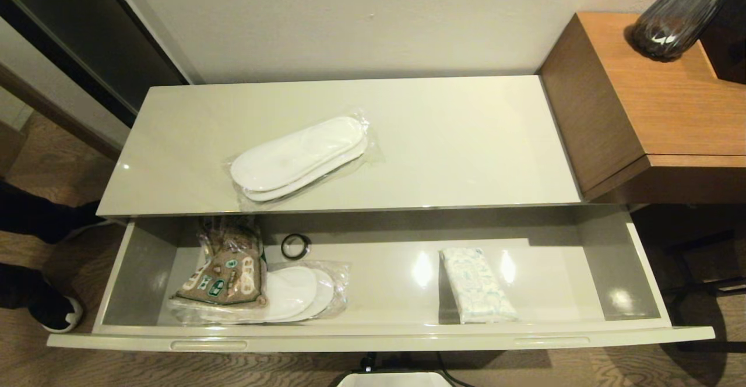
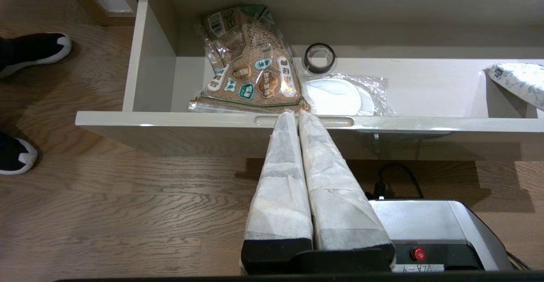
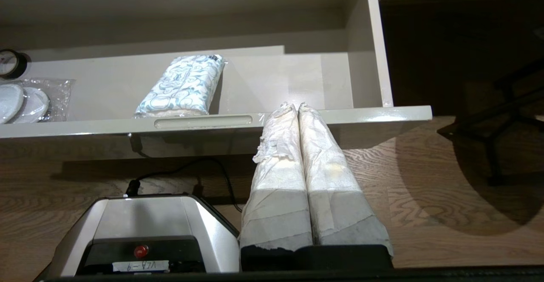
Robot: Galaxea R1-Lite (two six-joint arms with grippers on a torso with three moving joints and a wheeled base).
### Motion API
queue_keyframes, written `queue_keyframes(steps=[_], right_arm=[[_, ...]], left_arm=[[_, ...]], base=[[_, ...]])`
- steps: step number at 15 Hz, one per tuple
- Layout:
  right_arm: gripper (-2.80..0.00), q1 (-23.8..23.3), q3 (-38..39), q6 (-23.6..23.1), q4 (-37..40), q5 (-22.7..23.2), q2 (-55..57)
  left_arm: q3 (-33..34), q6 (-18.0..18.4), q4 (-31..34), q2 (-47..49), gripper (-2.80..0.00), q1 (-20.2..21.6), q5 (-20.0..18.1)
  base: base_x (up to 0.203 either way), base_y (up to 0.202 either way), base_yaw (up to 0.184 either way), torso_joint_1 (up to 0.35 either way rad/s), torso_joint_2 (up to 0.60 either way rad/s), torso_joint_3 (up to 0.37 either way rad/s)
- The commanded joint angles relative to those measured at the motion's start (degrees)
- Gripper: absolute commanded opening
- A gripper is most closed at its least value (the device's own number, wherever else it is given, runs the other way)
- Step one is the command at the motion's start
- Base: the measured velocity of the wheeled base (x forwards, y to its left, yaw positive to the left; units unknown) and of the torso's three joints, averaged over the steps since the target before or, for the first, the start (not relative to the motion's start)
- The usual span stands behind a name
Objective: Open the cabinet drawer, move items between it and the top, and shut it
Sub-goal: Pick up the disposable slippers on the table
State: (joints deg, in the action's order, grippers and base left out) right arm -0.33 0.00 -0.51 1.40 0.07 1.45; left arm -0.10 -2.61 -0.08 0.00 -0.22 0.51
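The cream-beige cabinet drawer (image 1: 379, 334) stands pulled fully open. One wrapped pair of white slippers (image 1: 300, 157) lies on the cabinet top (image 1: 454, 136). A second wrapped pair (image 1: 294, 294) lies in the drawer's left part, half under a brown printed packet (image 1: 224, 270). The white tissue pack with blue print (image 1: 478, 285) lies in the drawer's right part. My left gripper (image 2: 296, 114) is shut and empty, low before the drawer front by its left slot handle (image 2: 340, 121). My right gripper (image 3: 295, 105) is shut and empty, before the drawer front beside the right slot handle (image 3: 202, 122). Neither gripper shows in the head view.
A small black ring (image 1: 295, 245) lies at the drawer's back left. A higher orange-brown wooden surface (image 1: 658, 101) with a dark glass vase (image 1: 676, 17) adjoins on the right. Someone's black shoes (image 1: 52, 311) stand on the wooden floor at the left. My base (image 2: 425, 227) sits below the drawer.
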Motion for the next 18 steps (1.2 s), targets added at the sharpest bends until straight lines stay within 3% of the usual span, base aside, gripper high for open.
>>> queue_keyframes(steps=[1, 3, 6, 13, 15, 18], right_arm=[[-2.80, -0.02, 0.18, -0.02, 0.00, -0.06, 0.31], [-2.80, -0.02, 0.18, -0.02, 0.00, -0.02, 0.31], [-2.80, -0.02, 0.18, -0.02, 0.00, -0.06, 0.27], [-2.80, -0.02, 0.18, -0.02, 0.00, 0.01, 0.24], [-2.80, -0.02, 0.18, 0.06, 0.00, 0.01, 0.30], [-2.80, -0.02, 0.18, 0.07, 0.00, 0.01, 0.24]], left_arm=[[0.01, -0.01, 0.00, 0.00, -2.80, 0.04, 0.02], [-0.08, 1.00, 0.20, 0.05, -2.80, 0.09, -0.21], [-1.22, 5.73, 2.71, 0.86, -2.80, 0.13, -0.95], [-1.34, 6.11, 2.31, 0.08, -2.80, 0.22, -0.95], [-6.52, 6.26, 3.06, 2.57, -2.80, 0.21, -0.88], [-16.76, 3.76, 4.99, 18.41, -2.80, 0.19, -0.46]], base=[[0.000, 0.000, 0.000, 0.000, 0.00, 0.000], [0.000, 0.000, 0.000, 0.000, 0.00, 0.000], [0.000, 0.000, 0.000, 0.000, 0.00, 0.000], [0.000, 0.000, 0.000, 0.000, 0.00, 0.000], [0.000, 0.000, 0.000, 0.000, 0.00, 0.000], [0.000, 0.000, 0.000, 0.000, 0.00, 0.000]])
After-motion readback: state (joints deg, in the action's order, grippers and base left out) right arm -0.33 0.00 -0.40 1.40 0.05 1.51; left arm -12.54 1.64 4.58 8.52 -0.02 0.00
